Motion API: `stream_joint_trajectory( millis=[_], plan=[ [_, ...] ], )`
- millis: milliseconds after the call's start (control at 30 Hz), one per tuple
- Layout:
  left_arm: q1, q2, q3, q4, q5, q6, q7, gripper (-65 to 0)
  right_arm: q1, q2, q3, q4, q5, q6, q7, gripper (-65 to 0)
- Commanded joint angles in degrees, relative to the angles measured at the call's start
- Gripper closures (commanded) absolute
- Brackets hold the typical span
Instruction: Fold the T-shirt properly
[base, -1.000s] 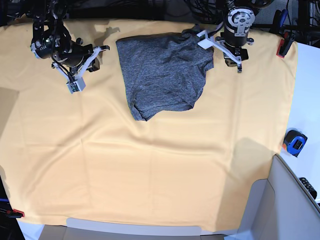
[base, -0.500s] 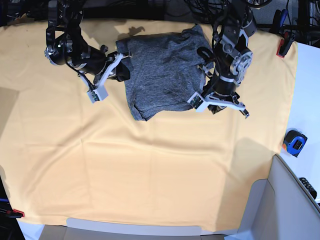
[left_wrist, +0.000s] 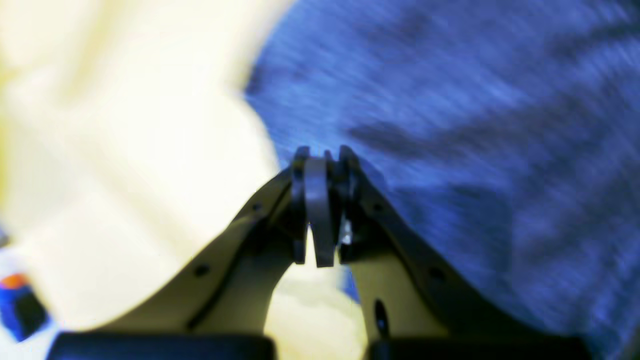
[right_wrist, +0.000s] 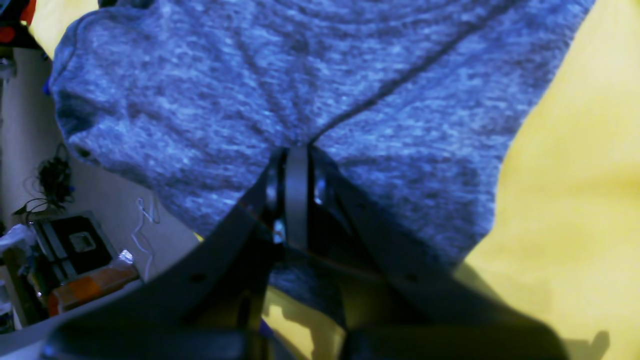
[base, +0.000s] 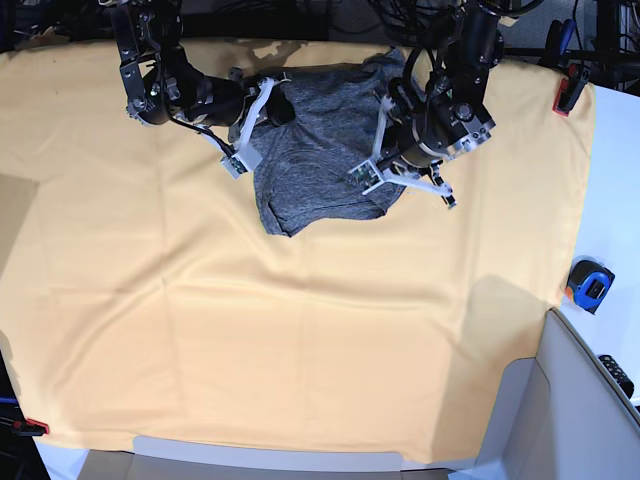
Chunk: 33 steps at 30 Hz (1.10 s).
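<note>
1. The T-shirt (base: 320, 150), a heather dark-grey knit, lies bunched and partly folded on the far middle of the tabletop (base: 300, 350), which is covered by a yellow-orange cloth.
2. The left gripper (base: 385, 175) is at the shirt's edge on the right of the base view, well above the table. In the left wrist view its fingertips (left_wrist: 320, 200) are pressed together just at the border between grey fabric and cloth; the picture is blurred, so whether any fabric is pinched between them cannot be told.
3. The right gripper (base: 262, 105) is on the shirt's other side, at its upper corner on the left of the base view. In the right wrist view its jaws are closed tight, and creases in the fabric radiate from the tips (right_wrist: 295, 165), which suggests a pinch of shirt is caught there.
4. A blue and black tape measure (base: 588, 284) sits on the white surface beyond the cloth's right edge, well apart from the shirt.
5. Red clamps (base: 570, 92) hold the cloth at its far right corner.
</note>
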Motion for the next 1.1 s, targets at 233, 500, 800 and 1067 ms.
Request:
stream_joint_trajectory(
  millis=[233,500,800,1067],
  plan=[
    [-0.4,0.2,-0.3,0.5,-13.5,0.3,3.0,0.0,-0.5,-0.9,-2.0,-1.0,-8.8,-1.2,-3.2,0.0],
    [-2.0,0.3,-0.4,-5.7,-22.7,0.3,2.4,0.0,-0.7,-1.1,-3.4,-1.0,-8.8,-1.2,-3.2,0.0],
    [-1.8,-2.7,-0.9,-9.9,-17.4,9.2,-6.8,0.0,-1.4,-0.7,-3.4,-1.0,-8.8,-1.2,-3.1,0.0],
    [-2.1,-4.6,-2.0,-4.2,-9.2,14.1,-7.8,0.0,-1.4,0.0,-3.4,-1.0,-8.8,-1.3,-3.1,0.0]
  ],
)
